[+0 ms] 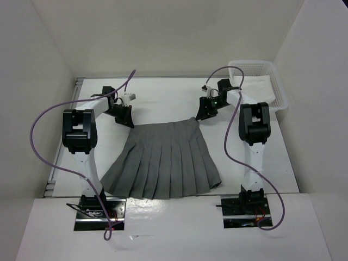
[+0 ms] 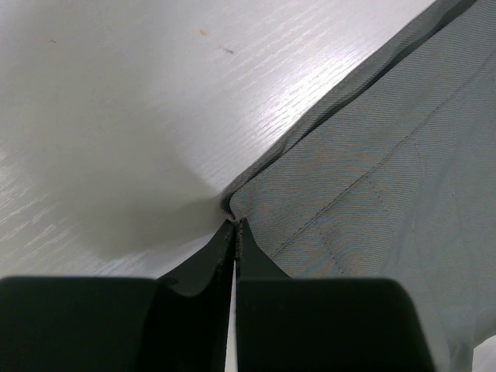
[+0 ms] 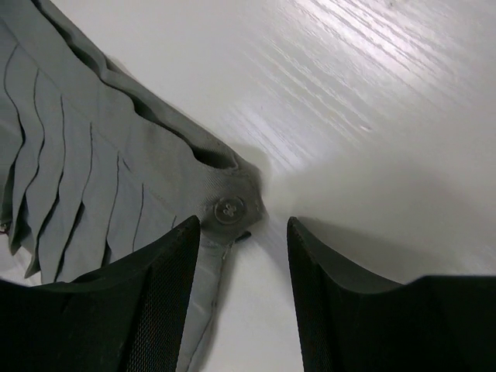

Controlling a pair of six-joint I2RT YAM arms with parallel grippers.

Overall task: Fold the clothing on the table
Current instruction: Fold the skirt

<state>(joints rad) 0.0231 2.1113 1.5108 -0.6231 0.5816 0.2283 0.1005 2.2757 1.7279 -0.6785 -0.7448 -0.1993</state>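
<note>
The plain mid-grey pleated fabric skirt [image 1: 163, 160] lies spread flat in a fan on the large glossy white tabletop [image 1: 163, 92], between the two arms. Its narrow waistband is on the far side, level with both grippers, and its wide hem is back toward the arm bases.

The left gripper [image 1: 125, 117] is down at the waistband's left corner. In the left wrist view its black fingers [image 2: 194, 310] are pressed together, and the puckered corner of the cloth is pinched right at their tips. The rest of the skirt runs away to the right of them.

The right gripper [image 1: 205, 111] is at the other waistband corner with its jaws apart. A small round grey button [image 3: 229, 209] on that corner sits just ahead of the gap. One finger [image 3: 155, 302] is over the cloth, the other over bare table.

A white mesh plastic basket [image 1: 278, 81] stands beyond the right gripper, well apart from it.
</note>
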